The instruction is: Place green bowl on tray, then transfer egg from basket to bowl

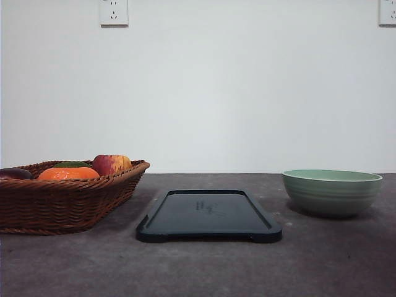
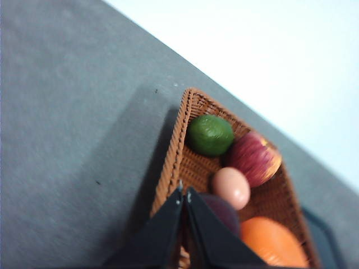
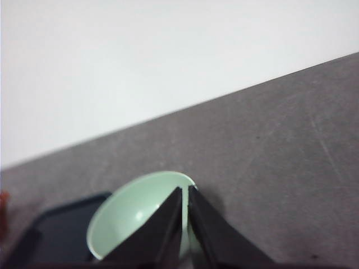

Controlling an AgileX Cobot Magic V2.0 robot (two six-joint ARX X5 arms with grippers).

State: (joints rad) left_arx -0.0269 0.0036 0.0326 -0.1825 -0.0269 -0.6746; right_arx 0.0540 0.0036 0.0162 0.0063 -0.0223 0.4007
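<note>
Grey counter (image 1: 204,266) stretched bare between a brown woven wicker basket (image 1: 62,201), a dark rectangular plastic tray (image 1: 209,216) centred, and a pale sage-green ceramic bowl (image 1: 331,192) standing right, apart from the tray; a pale egg (image 2: 230,188) lay among fruit in the basket; both jaws nearly closed, holding nothing

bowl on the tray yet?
No, in the front view the green bowl sits on the table right of the tray, apart from it.
</note>
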